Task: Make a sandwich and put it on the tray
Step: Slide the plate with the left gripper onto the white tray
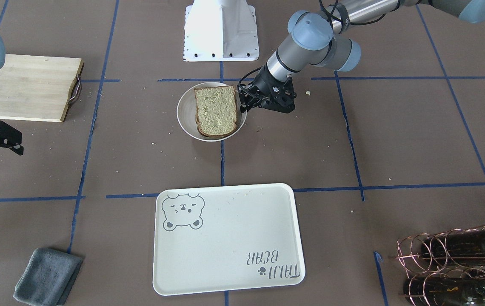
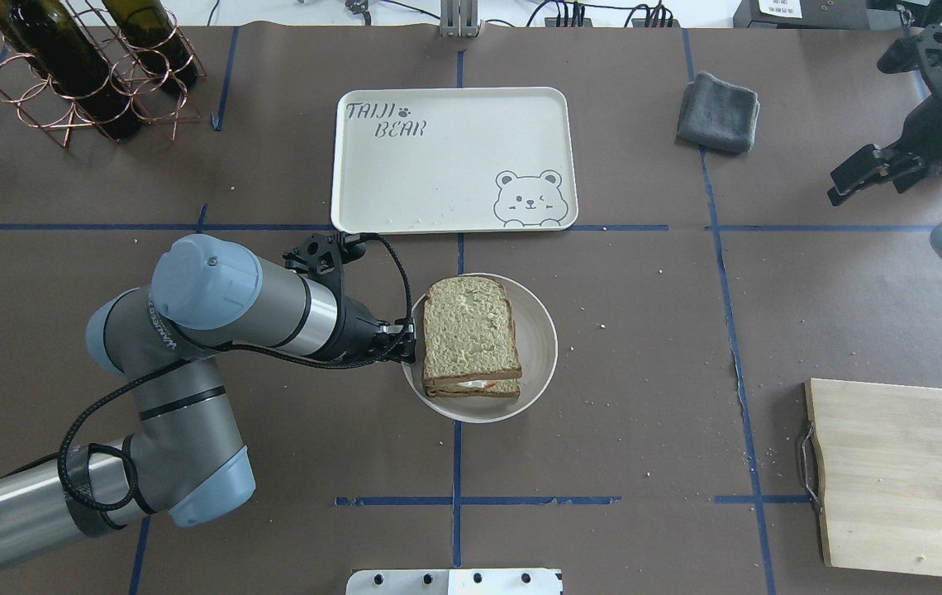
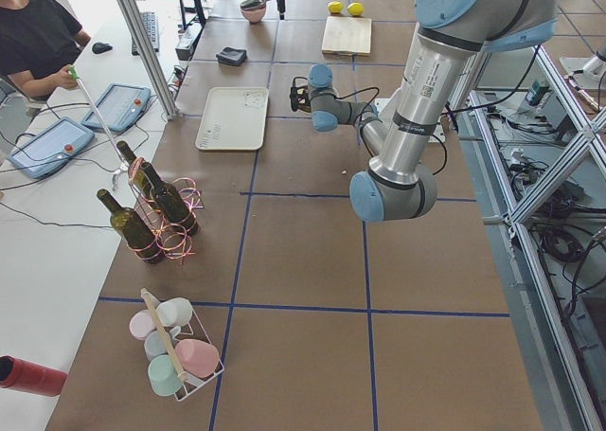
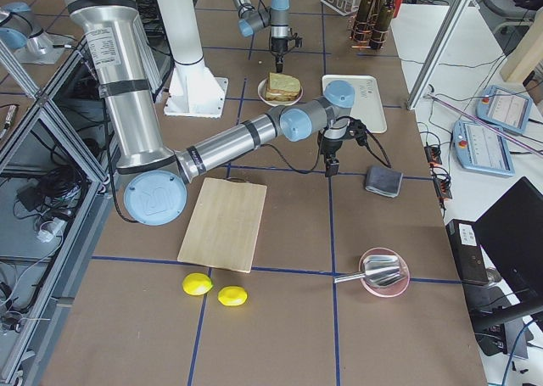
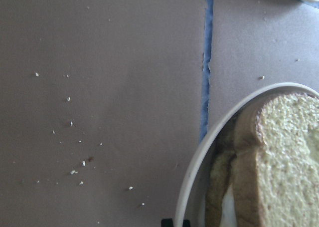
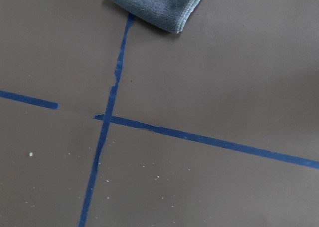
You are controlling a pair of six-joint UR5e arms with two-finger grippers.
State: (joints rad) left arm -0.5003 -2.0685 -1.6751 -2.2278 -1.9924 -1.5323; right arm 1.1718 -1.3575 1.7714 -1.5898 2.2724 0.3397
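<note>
At the middle of the table (image 2: 644,372) we have the sandwich (image 2: 471,330) sitting on a small round cream plate (image 2: 543,335). Its top slice of greenish-tan bread lies over the bottom one, and a sliver of white filling (image 2: 475,385) peeks out at the edge nearest the robot.

And look at the left gripper (image 2: 409,340): it comes in low from the robot's left, tips right at the plate's rim, just beside the sandwich's crust. Are its fingers apart or together? We cannot tell. The tips are too small and dark in the wide views, and the left wrist view gives us only a dark speck at its bottom edge, where the rim runs out of frame.

Beyond the plate lies the bear-face tray (image 2: 454,165), its near edge along a blue tape line (image 2: 620,227). It is near the plate but not touching it, and the sandwich is not yet on it.

Over on the robot's right, the right gripper (image 2: 851,178) hangs above the table with its fingers spread apart, well away from the plate. We spot a folded grey cloth (image 2: 719,111) near it and a wooden cutting board (image 2: 901,479) at the near right. Wine bottles (image 2: 149,37) stand in a copper wire rack (image 2: 12,83) at the far left, and crumbs (image 5: 73,172) are scattered over the table.
</note>
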